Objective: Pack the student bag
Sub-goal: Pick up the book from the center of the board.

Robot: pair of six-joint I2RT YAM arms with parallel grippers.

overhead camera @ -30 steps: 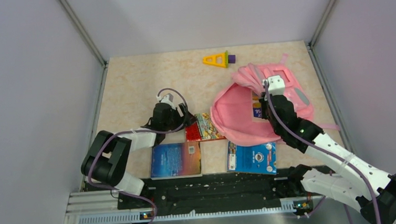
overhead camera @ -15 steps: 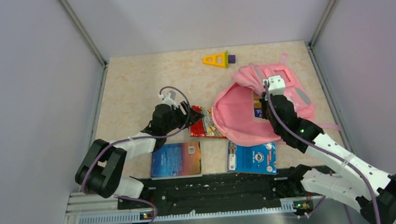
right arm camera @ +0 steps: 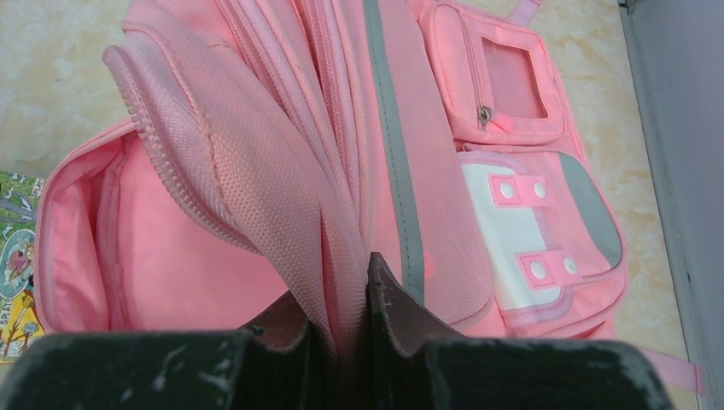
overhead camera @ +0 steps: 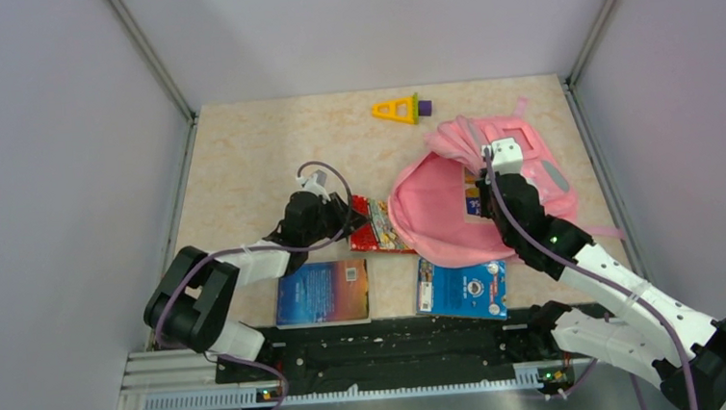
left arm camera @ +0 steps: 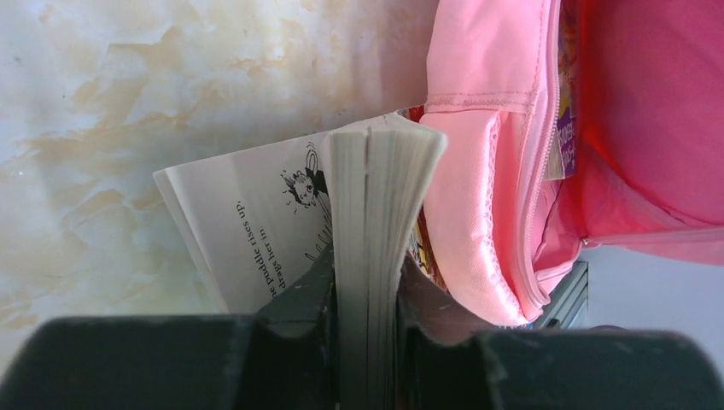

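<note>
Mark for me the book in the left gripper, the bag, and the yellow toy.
book (left arm camera: 367, 213): left wrist view, on the page edges.
bag (overhead camera: 432, 210): top view, on the wide pink panel.
yellow toy (overhead camera: 405, 110): top view, on its yellow body.

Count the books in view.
4: a red paperback in the left gripper; a blue-orange book and a blue book at the near edge; another partly visible inside the pink fabric backpack.
</note>
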